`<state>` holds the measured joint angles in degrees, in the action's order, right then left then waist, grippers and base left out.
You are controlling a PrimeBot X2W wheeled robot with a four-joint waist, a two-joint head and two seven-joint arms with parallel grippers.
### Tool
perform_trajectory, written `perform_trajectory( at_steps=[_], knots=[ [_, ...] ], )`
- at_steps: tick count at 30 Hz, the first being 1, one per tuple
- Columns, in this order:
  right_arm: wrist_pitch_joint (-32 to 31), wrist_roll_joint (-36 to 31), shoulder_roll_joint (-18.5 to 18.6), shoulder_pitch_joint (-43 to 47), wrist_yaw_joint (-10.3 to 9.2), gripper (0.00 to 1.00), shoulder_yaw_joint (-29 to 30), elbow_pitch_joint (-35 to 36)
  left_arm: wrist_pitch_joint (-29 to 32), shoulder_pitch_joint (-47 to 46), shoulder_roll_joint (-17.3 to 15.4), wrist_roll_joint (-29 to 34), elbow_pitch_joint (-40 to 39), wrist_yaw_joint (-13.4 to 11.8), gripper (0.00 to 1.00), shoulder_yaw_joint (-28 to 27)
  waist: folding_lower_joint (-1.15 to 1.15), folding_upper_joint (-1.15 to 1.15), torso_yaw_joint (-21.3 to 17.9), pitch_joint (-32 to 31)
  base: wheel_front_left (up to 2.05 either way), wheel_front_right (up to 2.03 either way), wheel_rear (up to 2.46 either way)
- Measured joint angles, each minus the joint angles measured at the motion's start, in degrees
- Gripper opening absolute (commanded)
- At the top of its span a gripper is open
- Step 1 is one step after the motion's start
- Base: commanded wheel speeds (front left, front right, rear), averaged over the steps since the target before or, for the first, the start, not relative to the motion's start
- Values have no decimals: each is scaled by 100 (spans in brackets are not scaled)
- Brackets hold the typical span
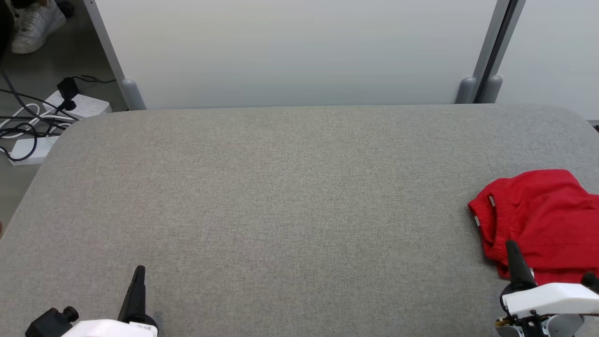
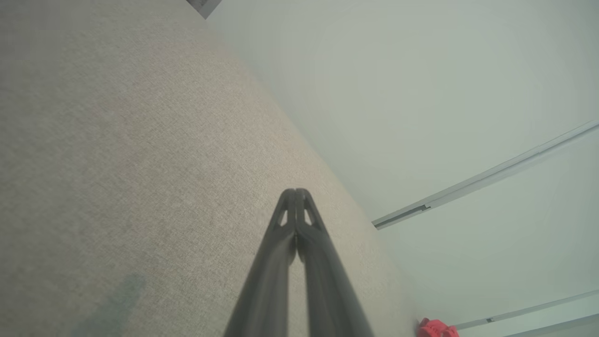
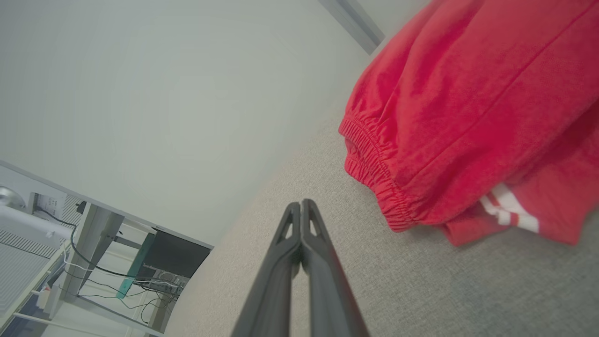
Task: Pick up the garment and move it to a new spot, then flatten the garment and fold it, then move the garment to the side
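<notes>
The garment [image 1: 543,220] is red, folded into a loose bundle with an elastic waistband and small white stripes, lying at the right edge of the grey table [image 1: 281,196]. My right gripper [image 1: 511,245] is shut and empty, its tip in front of the garment's near left corner in the head view. In the right wrist view the garment [image 3: 468,103] lies up and right of the shut fingers [image 3: 302,206], apart from them. My left gripper [image 1: 139,270] is shut and empty at the table's near left. A small patch of the garment [image 2: 437,329] shows far off in the left wrist view, beyond the closed gripper [image 2: 295,192].
A pale partition wall [image 1: 299,51] with grey posts runs behind the table. On the floor at the far left lie white power strips [image 1: 79,105] with black cables and a white shoe [image 1: 35,23]. A desk frame with cables [image 3: 107,262] stands off the table.
</notes>
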<state>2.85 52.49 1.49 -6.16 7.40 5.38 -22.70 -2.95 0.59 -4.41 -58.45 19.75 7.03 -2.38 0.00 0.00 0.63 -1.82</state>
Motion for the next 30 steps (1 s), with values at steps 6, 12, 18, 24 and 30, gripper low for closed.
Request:
perform_trajectory(
  at_steps=[6,12,18,24,30],
  knots=[
    [-104,408,10,2,0,0,19,91,114,-7,15,-348,-51,0,0,-23,0,0,-7,21,0,0,0],
    [-185,827,22,4,0,0,47,155,198,-123,33,-694,-90,0,0,-40,0,0,-14,42,0,0,0],
    [-291,1233,27,7,-1,0,110,199,296,-128,74,-1046,-115,0,0,-58,0,0,-20,64,0,0,0],
    [-394,1705,30,82,-1,0,131,319,420,-139,126,-1454,-178,0,0,-85,0,0,-28,89,0,0,0],
    [-487,2119,33,82,-14,0,144,367,502,-230,136,-1793,-229,0,0,-120,0,0,-35,110,0,0,0]
  ],
)
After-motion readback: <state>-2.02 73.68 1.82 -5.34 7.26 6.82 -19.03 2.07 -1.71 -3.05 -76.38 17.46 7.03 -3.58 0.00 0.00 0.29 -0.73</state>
